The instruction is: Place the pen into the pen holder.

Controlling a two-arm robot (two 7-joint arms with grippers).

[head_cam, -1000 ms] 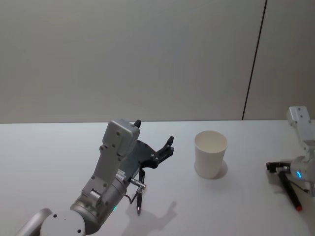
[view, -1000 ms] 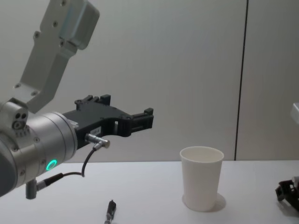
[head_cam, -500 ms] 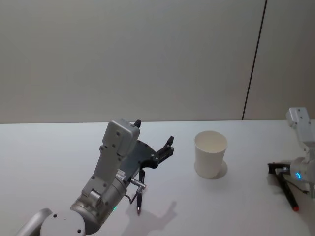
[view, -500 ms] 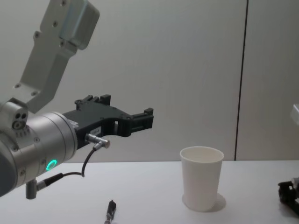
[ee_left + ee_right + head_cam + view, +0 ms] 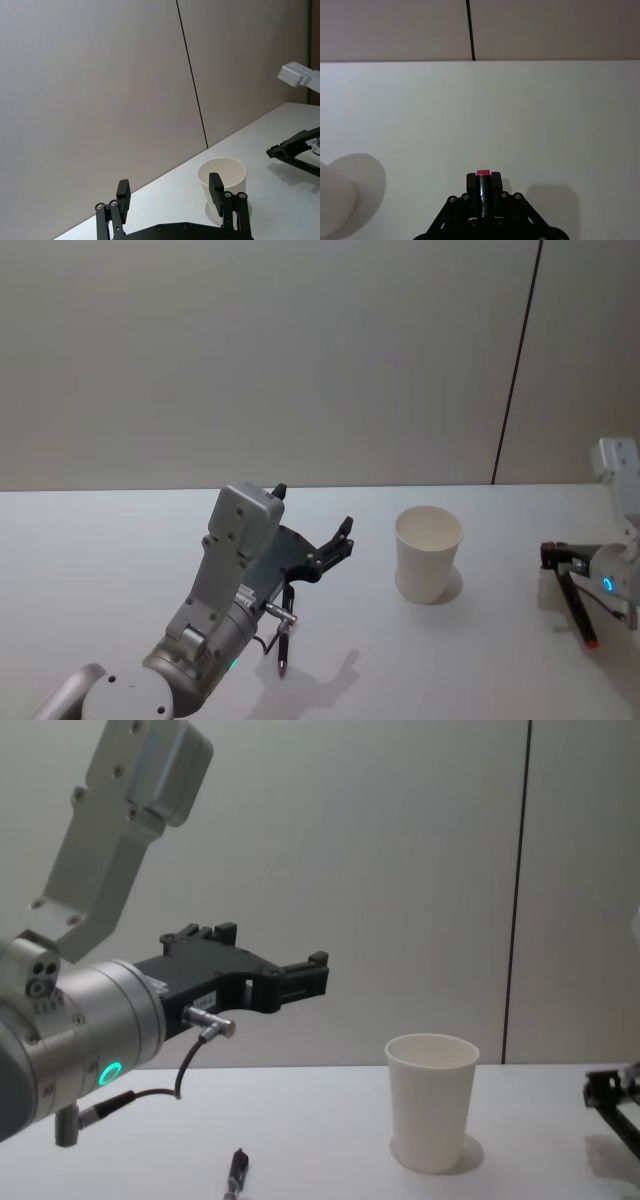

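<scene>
**Q:** Is there room for the right gripper [image 5: 556, 556] to get across to the pen holder [image 5: 428, 556]?

**A:** Yeah, there's an open stretch of table [image 5: 500, 625] between them, and the air above the holder's rim is free too. The low bit is the red-tipped pen [image 5: 578, 605] clamped in that gripper, since it slants down towards the tabletop.

**Q:** What about the other side?

**A:** It's tighter there. The left gripper [image 5: 314, 507] hovers near the holder with its fingers spread, not touching it. A dark pen [image 5: 283, 638] lies flat under that arm.
</scene>
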